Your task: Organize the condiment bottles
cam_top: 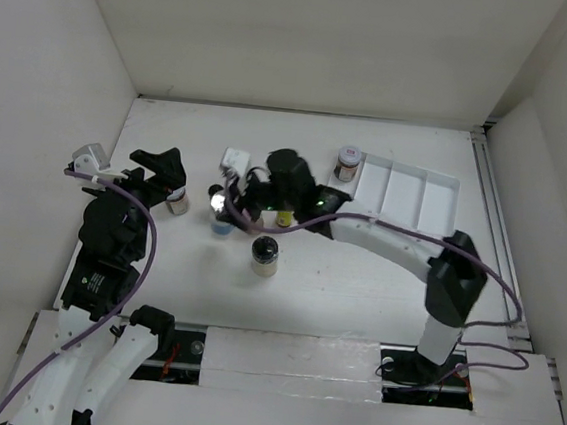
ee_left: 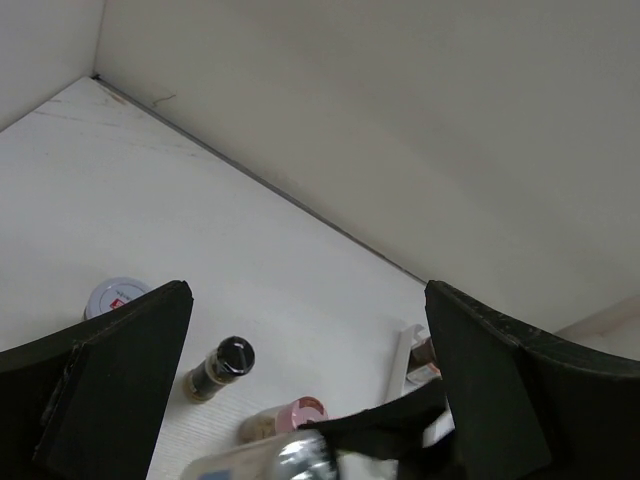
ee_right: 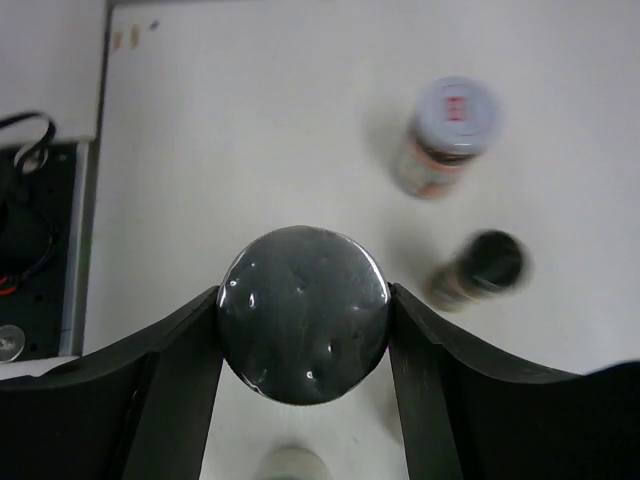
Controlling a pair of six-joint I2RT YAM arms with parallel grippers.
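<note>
You get soft, even light; glare spots dot the black lid (ee_right: 303, 312) (right wrist view), and the dark narrow bottle (ee_right: 478, 268) blurs.

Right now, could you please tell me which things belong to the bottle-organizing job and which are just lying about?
Job: grey-lidded jar in the right gripper, black-lidded jar, silver-lidded jar, dark narrow bottle, pink-capped bottle, white ridged tray.
Lying about: nothing.

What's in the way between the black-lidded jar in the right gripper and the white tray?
One thing: a silver-lidded brown jar stands at the white tray's left end, on the line from the right gripper. The black-lidded jar would likely need to pass around or above it.
</note>
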